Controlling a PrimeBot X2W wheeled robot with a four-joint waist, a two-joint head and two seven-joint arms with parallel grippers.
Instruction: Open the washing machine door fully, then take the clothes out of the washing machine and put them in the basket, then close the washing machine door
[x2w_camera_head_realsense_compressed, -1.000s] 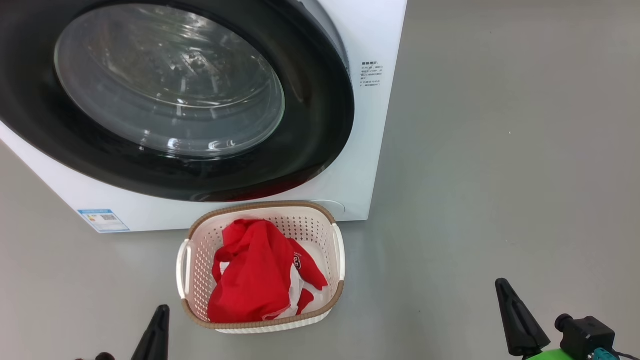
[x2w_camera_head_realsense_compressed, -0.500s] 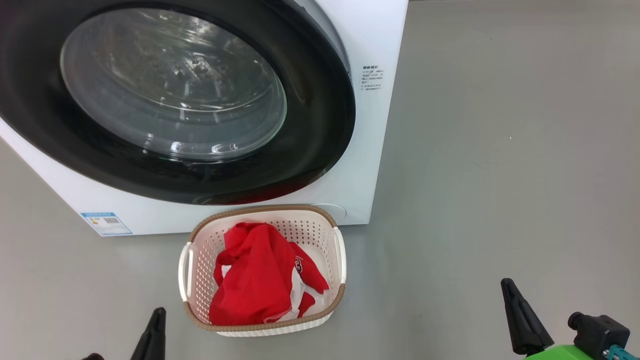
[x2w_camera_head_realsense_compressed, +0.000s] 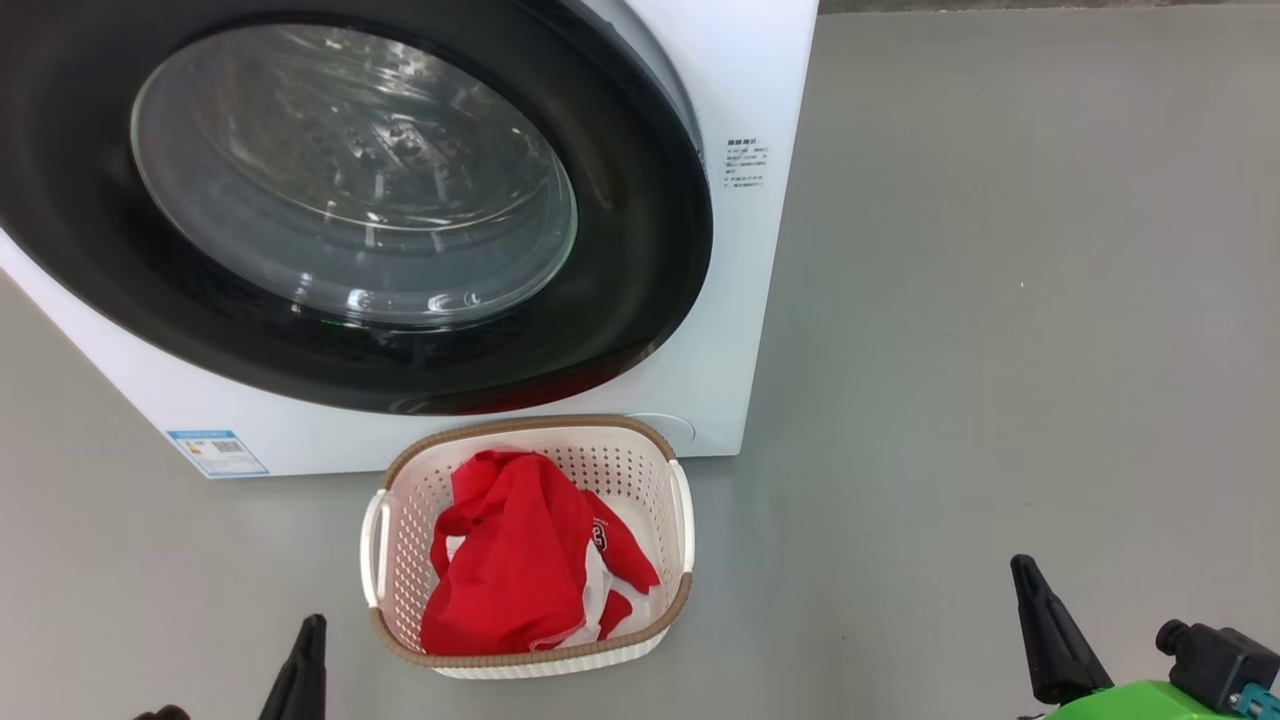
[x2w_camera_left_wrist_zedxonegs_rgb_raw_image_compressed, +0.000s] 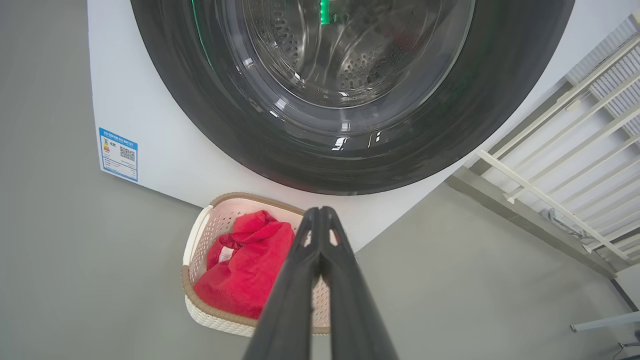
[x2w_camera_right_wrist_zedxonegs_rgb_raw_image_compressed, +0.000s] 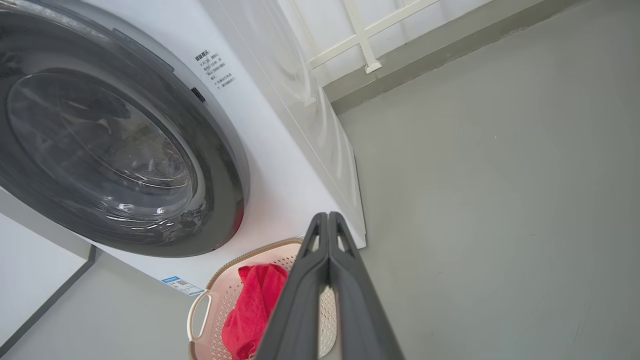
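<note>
The washing machine (x2w_camera_head_realsense_compressed: 765, 90) is a white box, and the washing machine door (x2w_camera_head_realsense_compressed: 640, 250) lies shut flat against its front, black rim around a clear glass bowl. Through the glass (x2w_camera_left_wrist_zedxonegs_rgb_raw_image_compressed: 350, 55) I see bare steel drum. The basket (x2w_camera_head_realsense_compressed: 682, 505) stands on the floor against the machine's foot, with the red and white clothes (x2w_camera_head_realsense_compressed: 510, 570) heaped inside. My left gripper (x2w_camera_head_realsense_compressed: 312, 632) is shut with nothing in it, low and left of the basket; its fingers (x2w_camera_left_wrist_zedxonegs_rgb_raw_image_compressed: 320, 220) meet at the tips. My right gripper (x2w_camera_head_realsense_compressed: 1022, 575) is shut too, with nothing in it, far right of the basket.
Grey floor (x2w_camera_head_realsense_compressed: 1000, 300) spreads wide to the right of the machine. A blue label (x2w_camera_head_realsense_compressed: 218, 452) sits on the machine's lower left front. A white railing (x2w_camera_left_wrist_zedxonegs_rgb_raw_image_compressed: 565, 155) along a wall stands beyond the machine's right side.
The whole picture has slid slightly down and right, so the camera has moved. Basket, clothes and door keep their places. Both grippers stay shut at the bottom edge.
</note>
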